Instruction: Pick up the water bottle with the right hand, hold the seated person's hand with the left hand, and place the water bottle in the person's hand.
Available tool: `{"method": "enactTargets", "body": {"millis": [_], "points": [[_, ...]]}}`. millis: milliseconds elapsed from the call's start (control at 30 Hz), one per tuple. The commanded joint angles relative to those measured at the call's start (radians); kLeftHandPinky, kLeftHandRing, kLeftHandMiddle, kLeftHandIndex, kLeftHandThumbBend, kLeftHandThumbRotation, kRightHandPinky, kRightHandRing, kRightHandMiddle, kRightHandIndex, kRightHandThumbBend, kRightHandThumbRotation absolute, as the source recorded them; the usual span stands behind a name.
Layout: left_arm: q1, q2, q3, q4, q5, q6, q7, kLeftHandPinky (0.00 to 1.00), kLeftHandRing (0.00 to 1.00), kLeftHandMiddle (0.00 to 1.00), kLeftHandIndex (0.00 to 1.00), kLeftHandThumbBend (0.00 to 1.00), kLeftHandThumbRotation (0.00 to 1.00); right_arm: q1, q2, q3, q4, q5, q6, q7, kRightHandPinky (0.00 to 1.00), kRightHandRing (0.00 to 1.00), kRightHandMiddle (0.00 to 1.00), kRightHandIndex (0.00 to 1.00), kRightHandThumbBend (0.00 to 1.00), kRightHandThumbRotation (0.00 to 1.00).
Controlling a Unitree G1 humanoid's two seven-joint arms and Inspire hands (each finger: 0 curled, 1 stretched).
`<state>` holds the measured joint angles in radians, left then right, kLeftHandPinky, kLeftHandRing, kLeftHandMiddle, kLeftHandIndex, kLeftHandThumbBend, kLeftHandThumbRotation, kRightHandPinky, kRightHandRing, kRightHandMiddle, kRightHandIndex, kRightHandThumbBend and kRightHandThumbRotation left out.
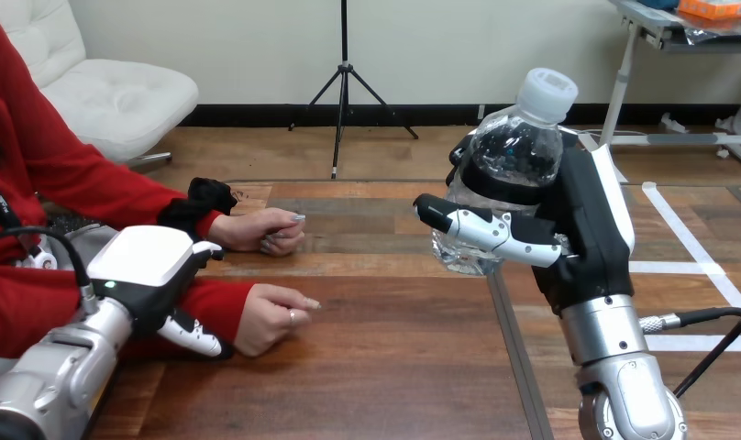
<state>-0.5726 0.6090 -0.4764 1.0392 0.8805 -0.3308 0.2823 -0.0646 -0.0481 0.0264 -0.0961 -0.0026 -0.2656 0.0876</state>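
At the left, our left hand (151, 266) sits against the red sleeve just behind the person's nearer hand (273, 316), which lies on the surface (385, 367). It grips nothing. At the right, our right hand (591, 220) is closed round the water bottle (515, 154), which is upright and apparently clear of the surface.

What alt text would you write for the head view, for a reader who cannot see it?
The robot's right hand grips a clear water bottle with a white cap, raised above the wooden table. Its left hand is beside the wrist of the person's nearer hand; their other hand lies further back.
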Motion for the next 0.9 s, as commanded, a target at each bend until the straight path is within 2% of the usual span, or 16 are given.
{"method": "enactTargets", "body": {"millis": [0,133,300,500,667,867], "points": [[-0.026,-0.034,-0.04,0.022,0.015,0.019,0.008,0.6,0.64,0.69,0.76,1.0,0.3,-0.033,-0.005,-0.011,-0.07,0.021,-0.004,0.004,0.26,0.31,0.37,0.41,0.84,0.0],[-0.018,-0.032,-0.038,-0.009,0.002,0.016,-0.005,0.54,0.59,0.64,0.72,1.0,0.24,-0.034,-0.003,-0.011,-0.074,0.019,-0.003,0.003,0.26,0.31,0.37,0.41,0.84,0.0],[-0.008,-0.029,-0.035,-0.044,-0.014,0.008,-0.022,0.51,0.56,0.61,0.68,0.99,0.17,-0.037,-0.001,-0.01,-0.072,0.02,-0.005,0.002,0.26,0.31,0.37,0.41,0.84,0.0],[0.015,-0.026,-0.017,-0.114,-0.045,0.024,-0.073,0.49,0.54,0.59,0.63,0.98,0.07,-0.039,0.0,-0.008,-0.075,0.016,-0.001,0.0,0.26,0.31,0.37,0.41,0.84,0.0],[0.032,-0.023,-0.005,-0.177,-0.073,0.068,-0.148,0.49,0.55,0.59,0.62,0.96,0.02,-0.042,0.002,-0.007,-0.081,0.013,0.005,-0.003,0.26,0.31,0.37,0.41,0.84,0.0],[0.044,-0.021,-0.003,-0.207,-0.088,0.095,-0.179,0.48,0.56,0.59,0.62,0.96,0.0,-0.043,0.004,-0.005,-0.089,0.007,0.013,-0.007,0.26,0.3,0.36,0.41,0.83,0.0]]}}
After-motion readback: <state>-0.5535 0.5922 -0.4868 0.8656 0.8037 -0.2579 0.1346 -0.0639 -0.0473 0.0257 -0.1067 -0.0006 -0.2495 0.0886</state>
